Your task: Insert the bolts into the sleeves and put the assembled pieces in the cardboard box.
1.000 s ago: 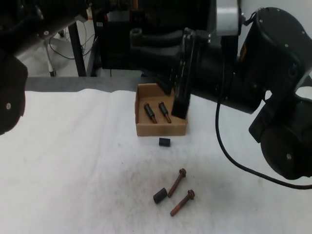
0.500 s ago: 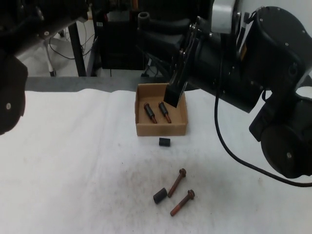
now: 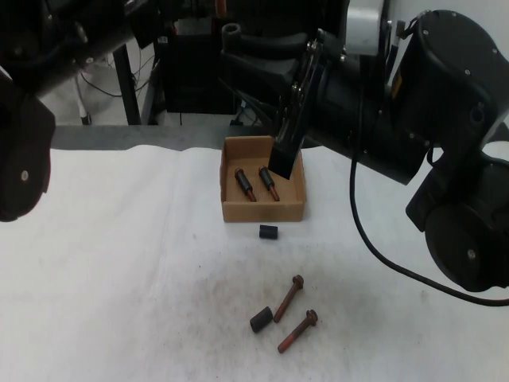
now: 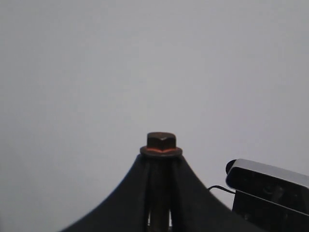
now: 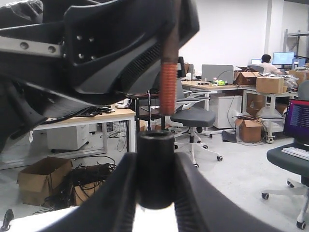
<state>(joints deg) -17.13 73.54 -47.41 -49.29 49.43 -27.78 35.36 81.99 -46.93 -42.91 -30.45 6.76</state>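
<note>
Holding a bolt just before the mouth of a sleeve

The left gripper [image 4: 161,162] has its fingers clenched on the shaft of a bolt [image 4: 161,143]; the hexagonal head stands just past the fingertips. The right gripper [image 5: 155,181] grasps a black sleeve [image 5: 155,166] between its two fingers, and the open mouth of the sleeve looks toward the bolt. In the right wrist view the threaded end of this bolt hangs close to the mouth of the sleeve, a little to one side of it, and it is not yet inside. Both parts are held up in the air.

On the white cloth [image 3: 119,278] of the bench stands the cardboard box [image 3: 262,212]. Two assembled pieces [image 3: 244,185] lie in it side by side, near each other but apart. A spare sleeve [image 3: 269,232] lies on the cloth just in front of the box. Nearer to the robot, well apart from the box, lie two loose bolts [image 3: 289,298], almost parallel, and a second spare sleeve [image 3: 261,319] lies just beside the tip of one of them.
</note>
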